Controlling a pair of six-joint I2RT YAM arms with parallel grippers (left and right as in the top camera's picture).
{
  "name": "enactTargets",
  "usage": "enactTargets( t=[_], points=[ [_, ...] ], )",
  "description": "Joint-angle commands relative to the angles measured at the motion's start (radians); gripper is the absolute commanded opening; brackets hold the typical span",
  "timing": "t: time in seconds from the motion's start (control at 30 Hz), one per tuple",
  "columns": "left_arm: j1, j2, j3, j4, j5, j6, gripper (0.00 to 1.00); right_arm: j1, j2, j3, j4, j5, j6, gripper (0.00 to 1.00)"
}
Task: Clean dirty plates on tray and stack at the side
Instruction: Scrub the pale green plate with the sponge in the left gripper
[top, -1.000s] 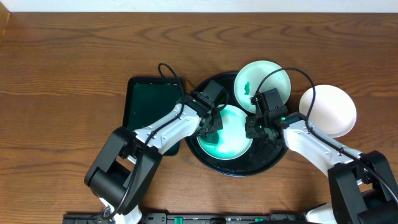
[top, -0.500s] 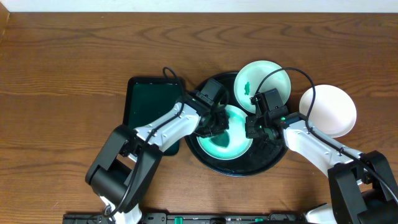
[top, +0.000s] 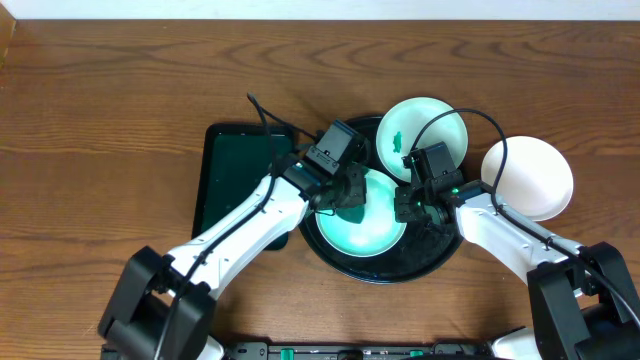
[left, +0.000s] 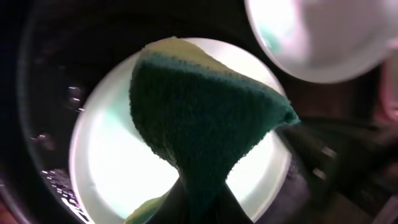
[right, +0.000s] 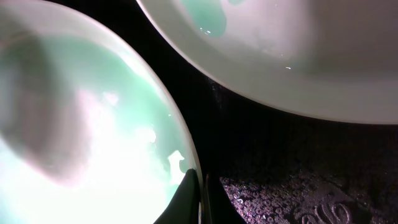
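Currently clenching the left gripper (left: 202, 208) on the lower end of a dark green sponge (left: 199, 118), holding it over the pale green tinted plate (top: 375, 225) lying in the middle of the black tray (top: 430, 262). Not showing clearly whether the sponge is touching the plate's surface or hanging just above it. Pinching that same plate's right rim with the right gripper (right: 199, 193), fingers closed tight there, the tray's wet floor glistening just beside them. Showing a second plate (top: 425, 125), white with a small green smear on its left side, resting at the tray's upper right and reaching over the raised rim. Showing a third plate (top: 530, 178), plain white, sitting on the wooden table (top: 120, 100) just to the right of the tray. Lying against the tray's left side, under the left arm: a rectangular green tray (top: 235, 170).
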Motion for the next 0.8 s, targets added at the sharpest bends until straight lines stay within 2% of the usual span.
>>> enactTargets(
  t=[0.0, 0.27, 0.77],
  points=[
    [0.003, 0.047, -0.021, -0.002, -0.066, 0.024, 0.07, 0.019, 0.009, 0.002, 0.002, -0.022, -0.011, 0.01],
    [0.003, 0.211, -0.021, 0.013, -0.065, 0.011, 0.08, 0.019, 0.009, 0.002, 0.004, -0.022, -0.011, 0.01],
    [-0.074, 0.363, -0.021, 0.001, 0.049, -0.013, 0.07, 0.019, 0.009, 0.002, 0.001, -0.021, -0.012, 0.01]
  ],
)
